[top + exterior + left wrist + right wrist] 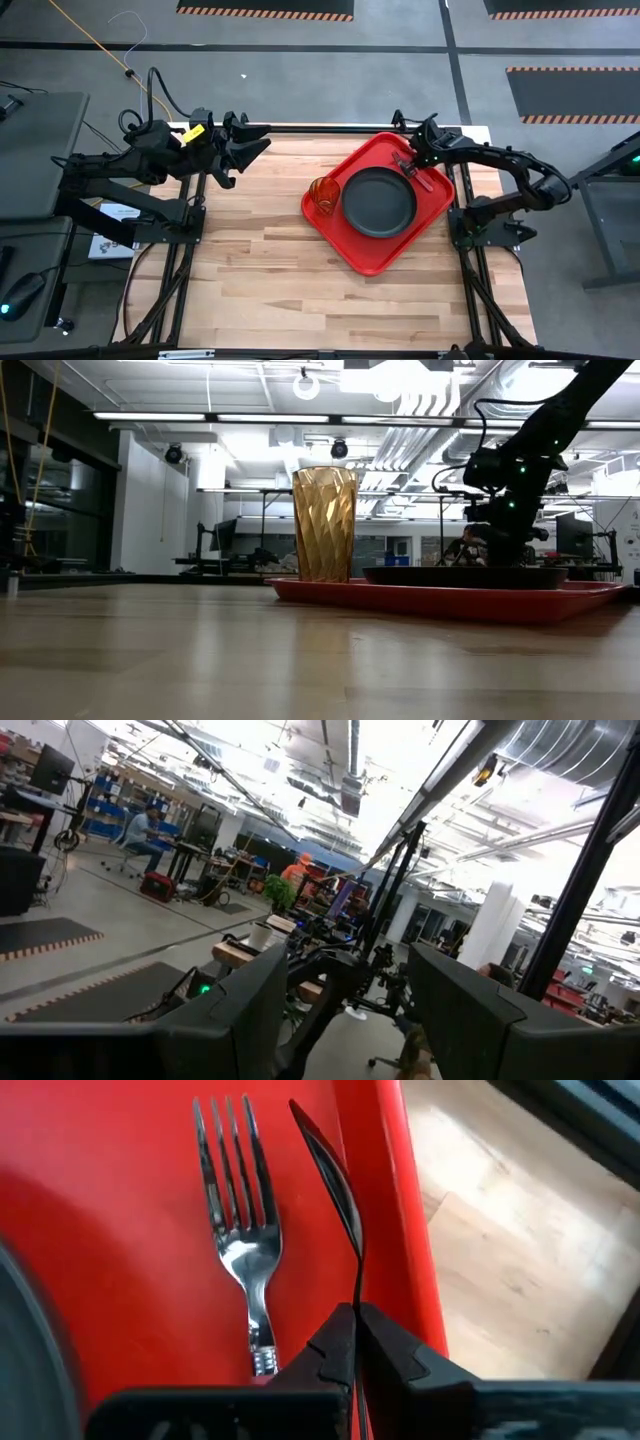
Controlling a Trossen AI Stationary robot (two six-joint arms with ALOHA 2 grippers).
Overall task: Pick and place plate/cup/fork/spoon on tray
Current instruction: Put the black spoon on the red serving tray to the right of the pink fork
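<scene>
Right claw (355, 1342) pinched shut on the spoon (335, 1175), held edge-on just beside the fork (238, 1230), low over the tray (345, 240) near its 1 o'clock corner. Best lowered flat, kept parallel to the fork and inside the rim, then released gently. Slim, dark and glossy, with an oval bowl. Plate (379, 202) at tray centre, cup (324, 195) at 9 o'clock. Left claw (242, 143) parked half open and empty at the surface's 10 o'clock edge.
</scene>
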